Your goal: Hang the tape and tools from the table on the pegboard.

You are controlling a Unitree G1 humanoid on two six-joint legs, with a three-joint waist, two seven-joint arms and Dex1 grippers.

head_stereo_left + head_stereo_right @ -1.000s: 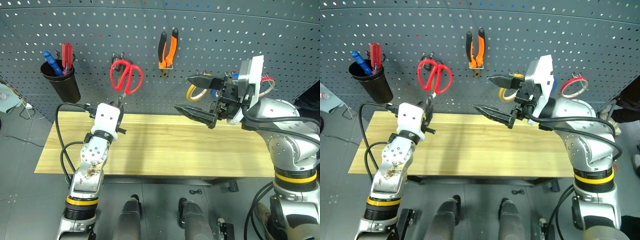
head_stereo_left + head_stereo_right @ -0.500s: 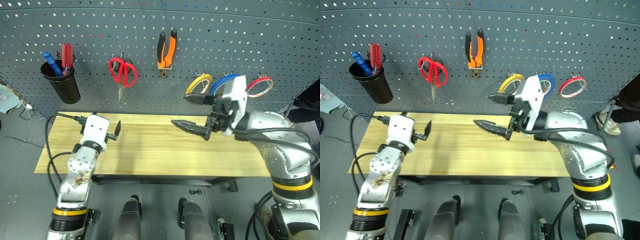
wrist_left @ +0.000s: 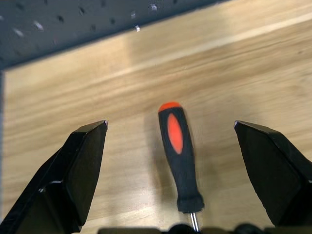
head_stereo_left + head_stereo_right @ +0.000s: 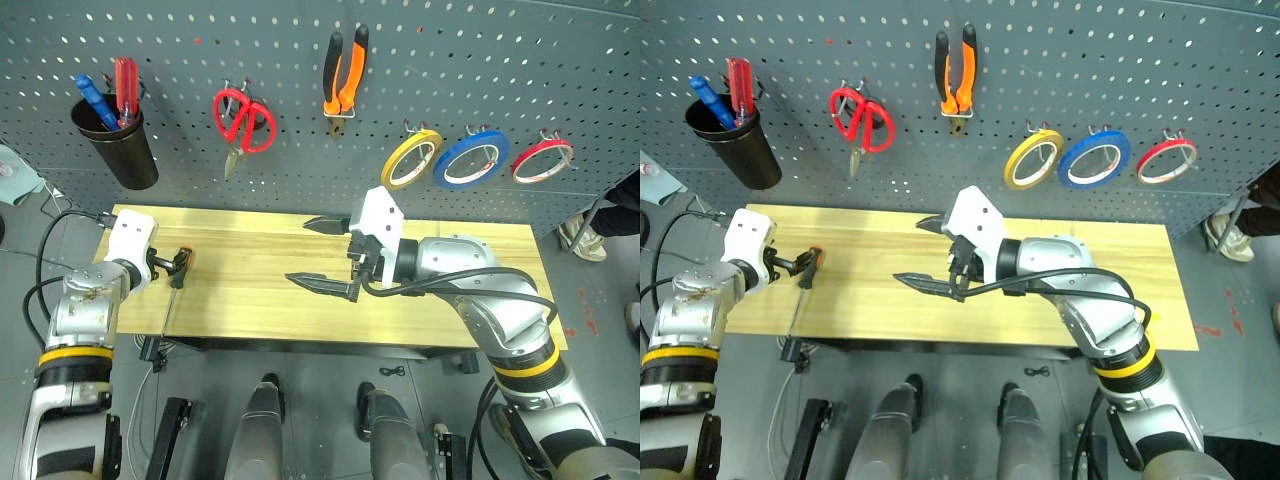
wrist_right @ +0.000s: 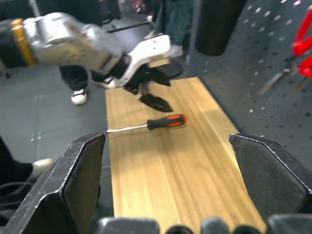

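Centring the spread left hand point(image 3: 170, 161) over the screwdriver point(image 3: 178, 151) handle between its fingers is advised before closing.

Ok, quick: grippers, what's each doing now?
Left gripper: open, empty, at the screwdriver handle.
Right gripper: open, empty, over the table.

Dark grey pegboard point(image 4: 560, 60), dotted all over with a regular grid of pale holes. On it: red-handled scissors point(image 4: 243, 118), pliers point(image 4: 343, 72) in orange and black, then tape rings in yellow point(image 4: 411, 159), blue point(image 4: 471, 158) and red point(image 4: 541, 160). Below the pegboard, a light yellowish wood table point(image 4: 450, 315) carries an orange-and-black-handled screwdriver point(image 4: 179, 267). Black cup point(image 4: 118, 143), blue and red handles inside.
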